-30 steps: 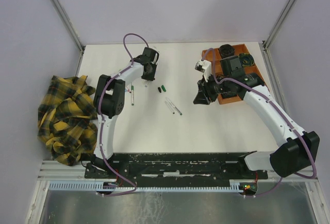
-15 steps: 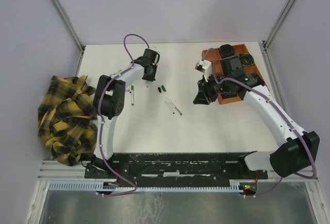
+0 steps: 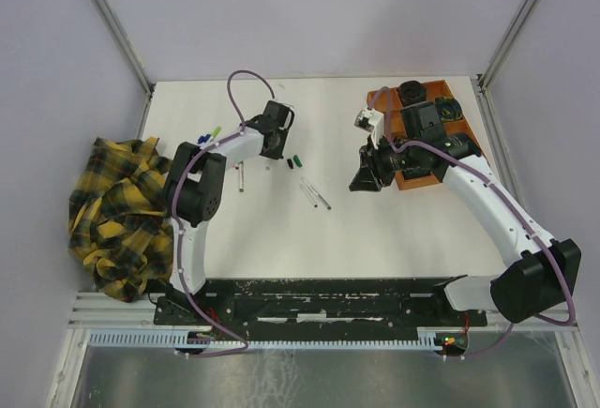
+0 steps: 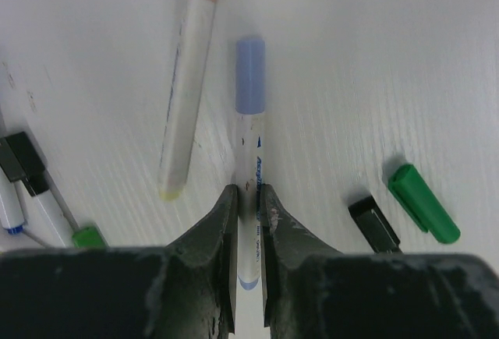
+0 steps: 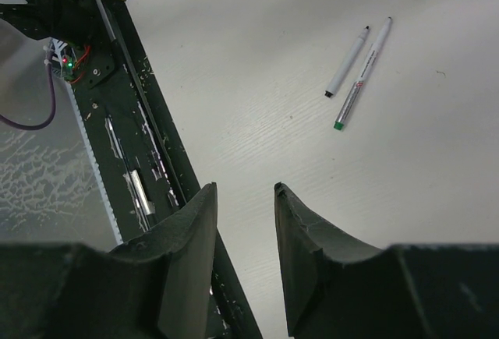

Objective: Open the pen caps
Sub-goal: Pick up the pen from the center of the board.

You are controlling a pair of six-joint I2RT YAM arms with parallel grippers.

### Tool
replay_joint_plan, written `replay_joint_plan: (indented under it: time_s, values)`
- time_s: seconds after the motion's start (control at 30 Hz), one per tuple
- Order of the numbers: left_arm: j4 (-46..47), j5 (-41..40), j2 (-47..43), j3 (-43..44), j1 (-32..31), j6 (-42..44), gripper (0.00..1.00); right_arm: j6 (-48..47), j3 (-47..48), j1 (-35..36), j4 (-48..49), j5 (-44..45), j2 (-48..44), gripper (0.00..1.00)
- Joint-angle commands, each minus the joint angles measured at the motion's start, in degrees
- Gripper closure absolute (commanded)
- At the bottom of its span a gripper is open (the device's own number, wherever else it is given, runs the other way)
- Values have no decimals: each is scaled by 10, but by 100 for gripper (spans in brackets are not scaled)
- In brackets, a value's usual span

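My left gripper (image 4: 247, 191) is shut on the white barrel of a pen (image 4: 249, 156) lying on the table. The pen's pale blue cap (image 4: 249, 74) is still on at its far end. In the top view this gripper (image 3: 270, 148) is low at the table's back middle. A loose green cap (image 4: 423, 203) and a loose black cap (image 4: 374, 224) lie just to its right. A second capped pen (image 4: 187, 97) lies on its left. My right gripper (image 5: 244, 187) is open and empty above the table, right of two uncapped pens (image 5: 355, 66).
An orange tray (image 3: 441, 84) with black round objects stands at the back right, beside the right arm. A yellow plaid cloth (image 3: 122, 216) lies off the table's left edge. More pens (image 3: 241, 175) and small caps (image 3: 206, 134) lie left of the left gripper.
The left arm has swung and dropped a little, moving its gripper slightly nearer. Small caps on its left now show. The right arm has barely moved.
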Motion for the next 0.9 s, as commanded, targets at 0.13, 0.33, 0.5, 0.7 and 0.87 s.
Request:
replay_joint_plan:
  time_s: [0.13,0.33,0.5,0.7,0.87]
  values:
    - [14,-12,-97,-88,-26,-28,97,7,-7,-1,32,-44,-10,57]
    - [48,-5,-175,-156,-34,-44,97,8,-18,-3,47,-61,-13,57]
    - [96,22,-242,-225,-39,-71,97,17,-33,-7,66,-84,-18,57]
    - [178,58,-355,-324,-47,-112,97,38,-51,-9,99,-116,-28,58]
    - [252,94,-443,-402,-54,-156,97,52,-61,-9,120,-132,-41,58]
